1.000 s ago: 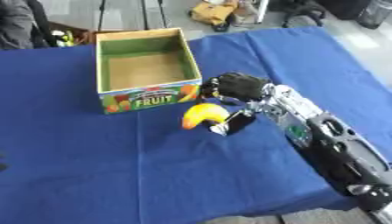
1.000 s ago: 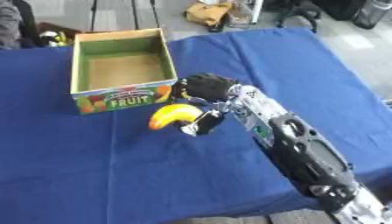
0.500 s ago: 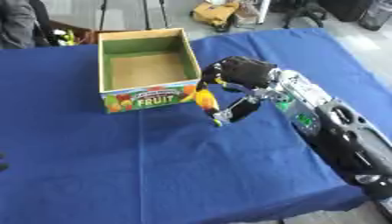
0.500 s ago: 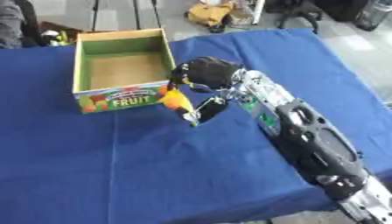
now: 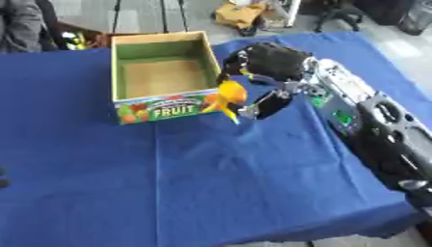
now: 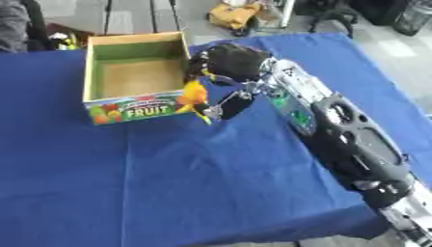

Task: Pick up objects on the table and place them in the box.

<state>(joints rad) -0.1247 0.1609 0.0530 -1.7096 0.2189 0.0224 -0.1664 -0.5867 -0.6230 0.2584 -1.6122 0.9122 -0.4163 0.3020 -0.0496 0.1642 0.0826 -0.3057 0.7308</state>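
Carrying the curved yellow-orange plastic banana (image 5: 228, 97), the right hand (image 5: 268, 61), fingers curled around it, has risen from the blue tablecloth (image 5: 211, 183) to the cardboard fruit box (image 5: 160, 103)'s front corner; release inside should follow.

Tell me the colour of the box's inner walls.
Green, above a tan floor; the box shows best in the left eye view.

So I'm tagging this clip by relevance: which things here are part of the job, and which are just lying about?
Part of the job:
- yellow banana-like object, held in the right robot hand beside the box
- open box marked FRUIT, nothing visible inside
- blue table

Just lying about:
- yellowish bundle on the floor beyond the table
- dark chair base near it
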